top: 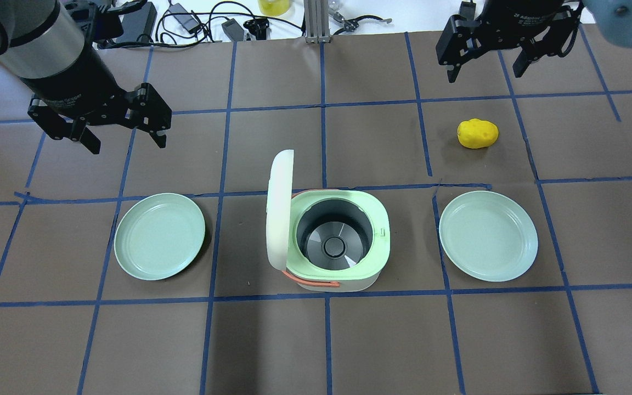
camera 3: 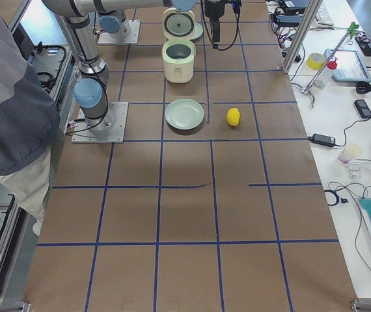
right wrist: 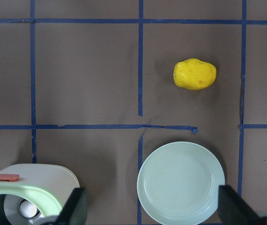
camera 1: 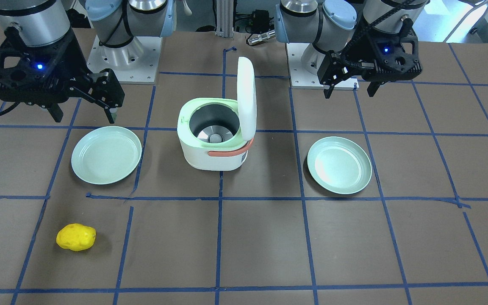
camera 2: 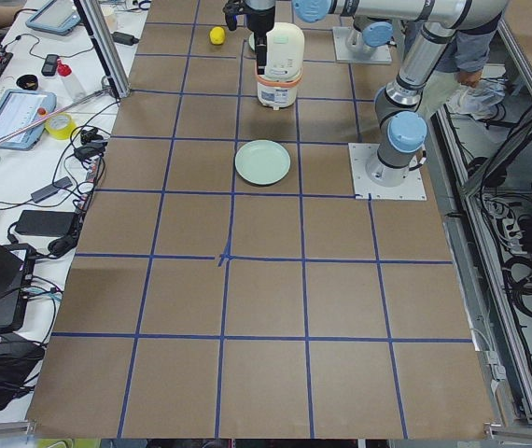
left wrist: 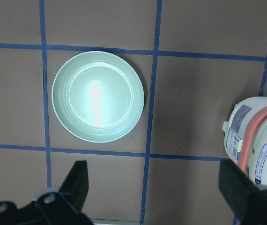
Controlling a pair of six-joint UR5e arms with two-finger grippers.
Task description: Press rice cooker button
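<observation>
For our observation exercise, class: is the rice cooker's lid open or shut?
Open. The lid stands upright along one side of the rice cooker, leaving the pot exposed, with no food visible inside.

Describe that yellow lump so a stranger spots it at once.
Find the white rice cooker, lid open, mid-table on the brown gridded mat. Beyond the pale green plate on the robot's right lies a yellow potato-shaped lump, the mat's only yellow thing.

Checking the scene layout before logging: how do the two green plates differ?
The left plate sits on the side of the rice cooker where its lid stands up; the right plate sits on the opposite side. A yellow lump lies near the right plate, none near the left plate. Both are round, pale green and empty.
</observation>
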